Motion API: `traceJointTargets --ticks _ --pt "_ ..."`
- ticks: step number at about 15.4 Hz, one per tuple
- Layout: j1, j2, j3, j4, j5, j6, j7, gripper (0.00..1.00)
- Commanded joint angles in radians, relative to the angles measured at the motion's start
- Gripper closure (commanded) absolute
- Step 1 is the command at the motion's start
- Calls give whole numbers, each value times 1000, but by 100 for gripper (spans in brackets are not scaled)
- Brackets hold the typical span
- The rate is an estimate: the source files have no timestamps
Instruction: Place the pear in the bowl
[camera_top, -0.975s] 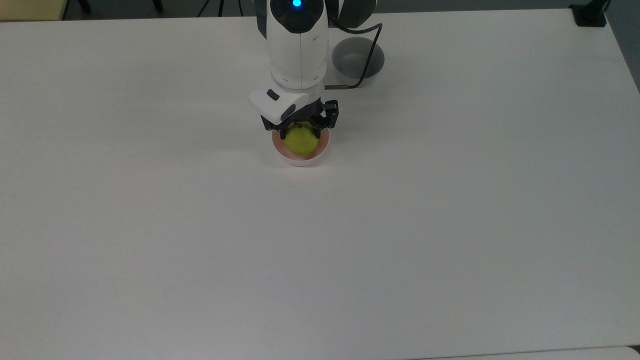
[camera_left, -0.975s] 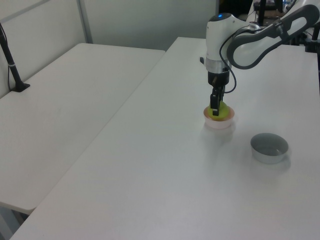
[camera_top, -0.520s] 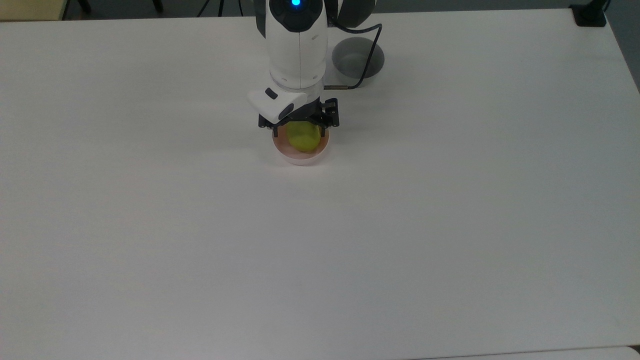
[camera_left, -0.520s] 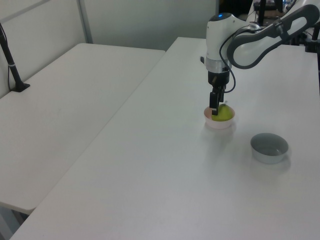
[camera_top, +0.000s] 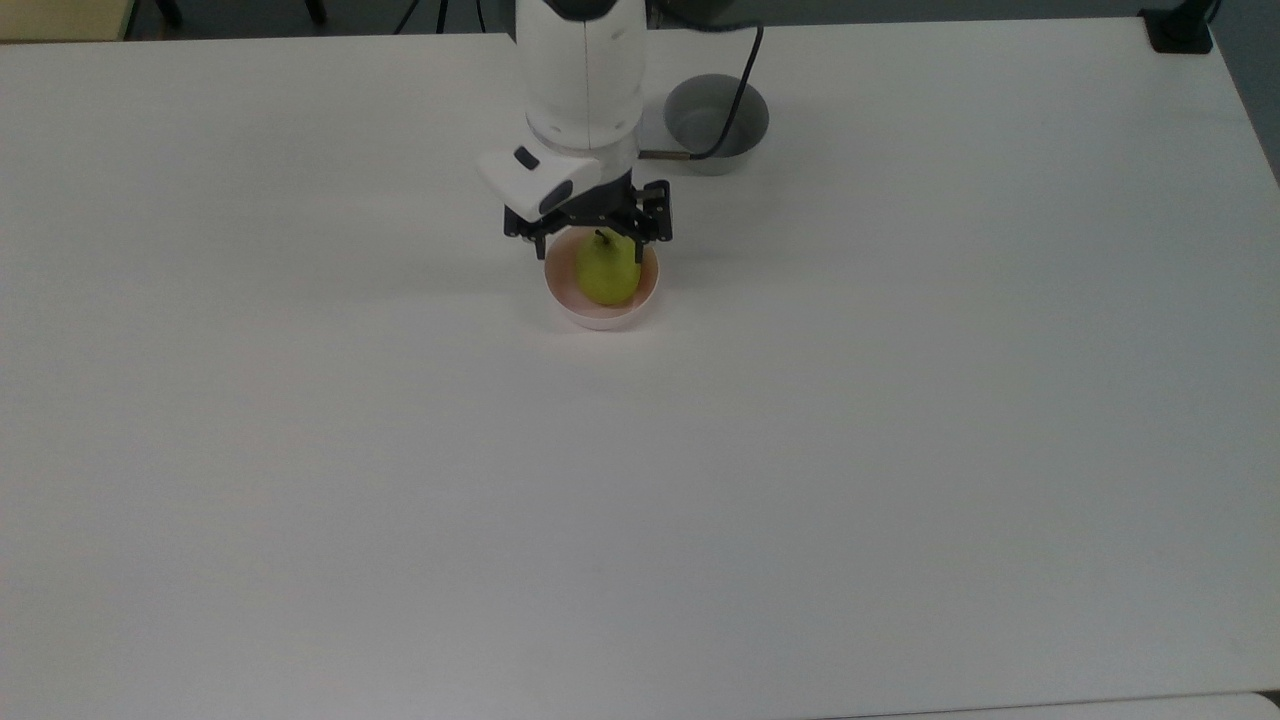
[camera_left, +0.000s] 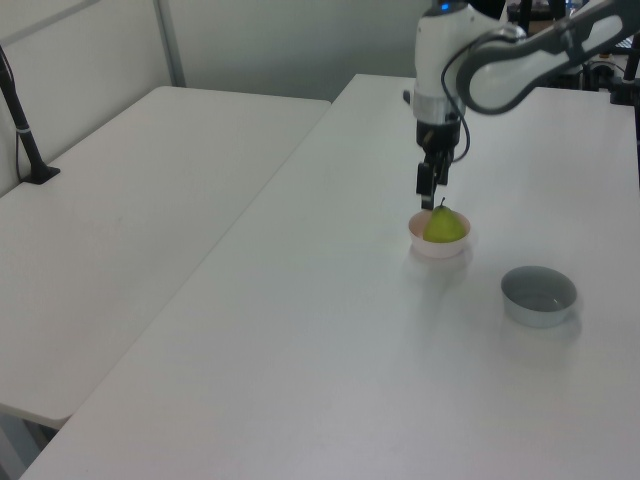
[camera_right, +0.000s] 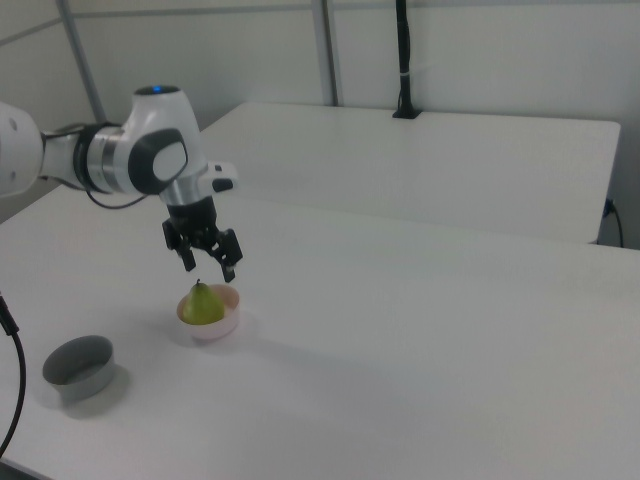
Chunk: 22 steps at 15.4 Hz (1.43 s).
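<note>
1. One relation governs the coming move: the pear (camera_top: 606, 272) sits directly below the tool (camera_top: 588, 240), so the free path for the tool is straight up, away from the fruit.

2. Pear: it rests inside the pink bowl (camera_top: 570, 300), stem end up. In the right view the pear (camera_right: 204, 304) stands roughly upright, its long axis near vertical, with the stem pointing at the gap between the tool's fingers.

3. Tool: the tool (camera_right: 208, 259) hangs above the fruit with its fingers spread apart and nothing between them. A clear gap separates the fingertips from the top of the pear. In the left view the tool (camera_left: 430, 196) is just above the stem, apart from it.

4. Bowl: the pink bowl (camera_right: 222, 327) stands on the white table (camera_top: 900, 450); the pear fills much of its opening and rises above the rim.

5. Second bowl: a grey bowl (camera_top: 715, 125) stands well apart from the pink one, toward the top view's upper right, beside the arm's cable. It holds nothing.

6. Judgement: the placing appears complete, as the pear lies in the pink bowl and is released. What remains is probably a vertical retreat; a sideways move at this height could brush the stem.
</note>
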Motion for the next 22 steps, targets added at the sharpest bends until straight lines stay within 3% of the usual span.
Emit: traceJointTargets --ticks 1,8,13,17,22 --pt "-33 -76 -3 101 -17 -191 30 0" --pt "-119 -231 -4 140 -5 -319 17 0" --pt "-153 -271 -21 194 12 -391 -85 0" --pt "-204 -273 -23 195 110 -388 -236 0" --pt "-195 -265 -23 197 112 -379 -230 0"
